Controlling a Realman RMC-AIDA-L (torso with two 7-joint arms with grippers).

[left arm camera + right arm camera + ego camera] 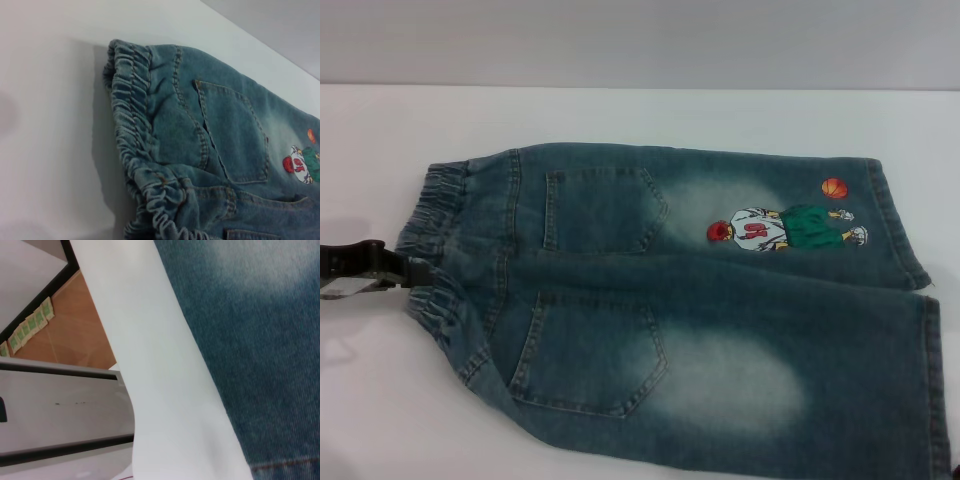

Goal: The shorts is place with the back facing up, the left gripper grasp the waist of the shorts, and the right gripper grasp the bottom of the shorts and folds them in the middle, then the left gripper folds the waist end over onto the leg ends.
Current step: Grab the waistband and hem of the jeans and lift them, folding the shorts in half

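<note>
The blue denim shorts [690,290] lie flat on the white table, two patch pockets facing up. The waist [435,240] is at the left and the leg ends [932,380] at the right. An embroidered player [785,228] and an orange ball [834,187] are on the far leg. My left gripper [408,270] is at the middle of the waist, touching the gathered band. The left wrist view shows that puckered waist [130,115] close up. A dark sliver at the near right corner is my right gripper [951,468], beside the near leg's hem [285,467].
The white table [640,115] reaches back to a grey wall. In the right wrist view the table's front edge [160,390] runs beside the denim, with brown floor [80,325] and a grey cabinet [60,405] below it.
</note>
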